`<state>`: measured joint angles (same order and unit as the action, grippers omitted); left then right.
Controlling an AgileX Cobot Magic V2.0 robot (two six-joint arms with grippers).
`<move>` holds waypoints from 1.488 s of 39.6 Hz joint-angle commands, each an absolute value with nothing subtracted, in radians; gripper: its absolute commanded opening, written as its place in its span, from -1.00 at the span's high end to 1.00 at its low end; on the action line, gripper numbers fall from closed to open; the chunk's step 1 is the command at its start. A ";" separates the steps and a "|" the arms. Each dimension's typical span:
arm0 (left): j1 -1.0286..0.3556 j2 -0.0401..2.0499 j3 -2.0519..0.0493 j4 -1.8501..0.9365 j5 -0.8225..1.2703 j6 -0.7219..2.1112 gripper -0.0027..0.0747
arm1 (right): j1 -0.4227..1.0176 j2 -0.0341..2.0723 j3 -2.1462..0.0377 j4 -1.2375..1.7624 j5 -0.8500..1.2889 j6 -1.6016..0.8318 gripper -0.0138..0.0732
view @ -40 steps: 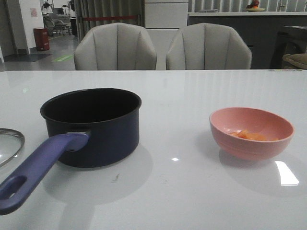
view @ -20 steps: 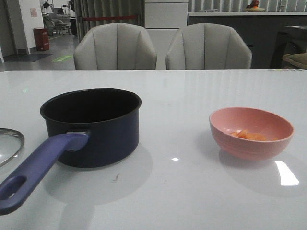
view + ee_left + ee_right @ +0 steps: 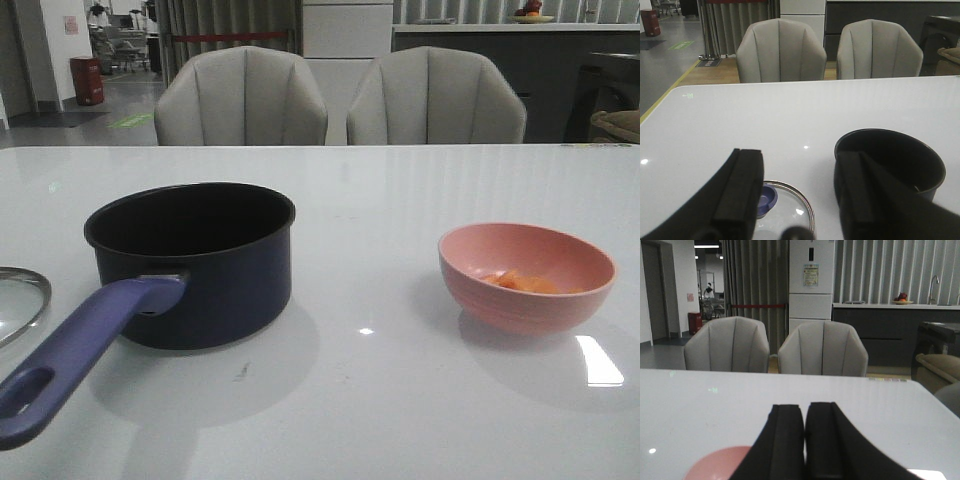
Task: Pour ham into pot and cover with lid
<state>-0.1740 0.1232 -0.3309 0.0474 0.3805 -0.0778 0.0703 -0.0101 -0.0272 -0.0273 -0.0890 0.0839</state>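
Front view shows the pot (image 3: pixel 190 262) on the left of the white table (image 3: pixel 380 400), its long handle (image 3: pixel 75 350) reaching toward the near left edge. A pink bowl (image 3: pixel 527 276) sits well apart on the right, holding the ham (image 3: pixel 520 283) — a few thin orange pieces. The lid (image 3: pixel 20 300) lies flat at the far left, just beside the pot. The left gripper (image 3: pixel 800 200) hangs above the lid with its jaws spread; the right gripper (image 3: pixel 805 440) — jaws pressed together, holding nothing — hovers by the bowl.
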 commanded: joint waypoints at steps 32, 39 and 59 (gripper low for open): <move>-0.183 0.136 -0.356 0.046 0.294 -0.080 -0.01 | 0.067 0.552 -0.500 0.012 0.309 0.085 -0.35; -0.183 0.136 -0.356 0.046 0.294 -0.080 -0.01 | 0.067 0.717 -0.588 0.026 0.333 0.085 -0.52; -0.183 0.136 -0.356 0.046 0.294 -0.080 -0.01 | 0.054 1.312 -1.007 0.196 0.691 0.057 -0.52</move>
